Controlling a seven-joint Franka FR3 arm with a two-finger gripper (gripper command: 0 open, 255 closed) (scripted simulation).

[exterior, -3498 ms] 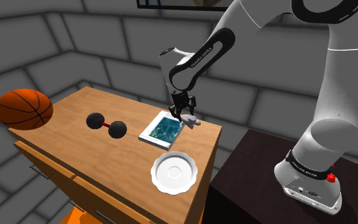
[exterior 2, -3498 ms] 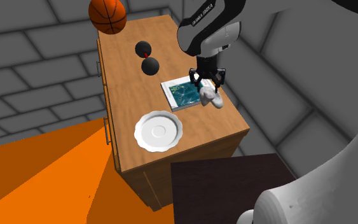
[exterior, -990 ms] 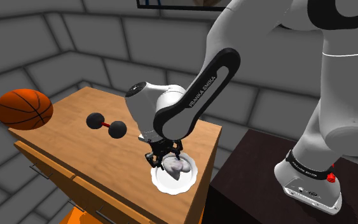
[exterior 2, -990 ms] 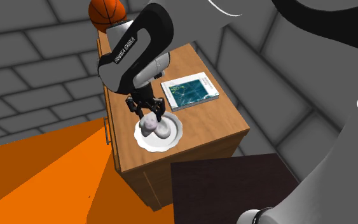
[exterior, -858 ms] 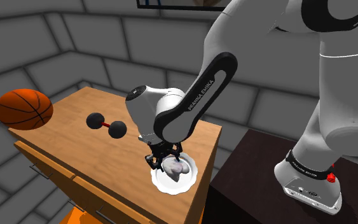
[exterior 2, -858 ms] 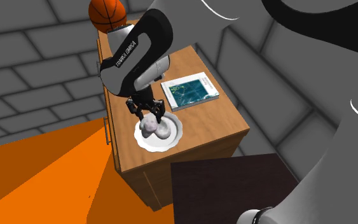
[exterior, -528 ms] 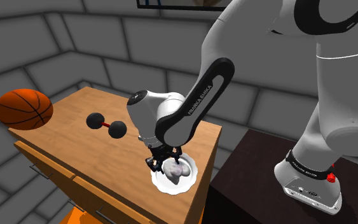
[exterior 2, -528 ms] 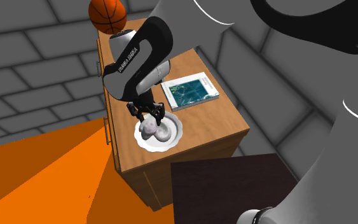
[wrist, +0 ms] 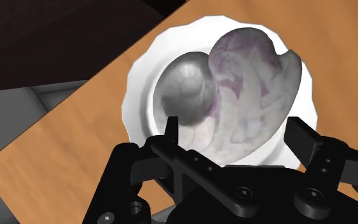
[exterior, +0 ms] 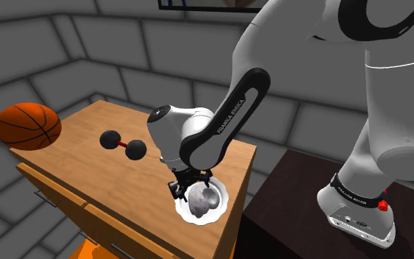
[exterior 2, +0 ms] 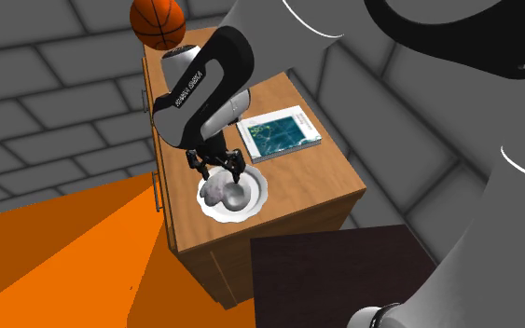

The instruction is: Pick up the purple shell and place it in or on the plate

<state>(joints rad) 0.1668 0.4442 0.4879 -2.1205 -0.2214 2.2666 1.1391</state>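
My jaws stand released, one finger on each side of the shell (wrist: 247, 95), and as far as I can tell neither is pressing on it. The shell lies directly between and just below my gripper (wrist: 234, 130), resting on the plate (wrist: 136, 83), which spreads out under both fingertips. So I judge the placing as good as done.

The shell is pale grey-white with purple tints. It has a rounded coil on one side and a broad flared lip on the other. I would expect it to be stiff and light, with a smooth curved skin that could slip out of a pinch, and the thin lip looks the likeliest part to chip. If I had to take it again, I would close across the thick middle of the body, where the coil meets the lip, not on the flare.

Counting what sits on the wooden top (exterior: 80, 158):
- One shell and one plate, under my jaws.
- One book (exterior 2: 279, 132), near my jaws and beside the plate.
- One dumbbell (exterior: 122, 143), farther out.
- One basketball (exterior: 27, 125), well apart from my jaws at the far end.
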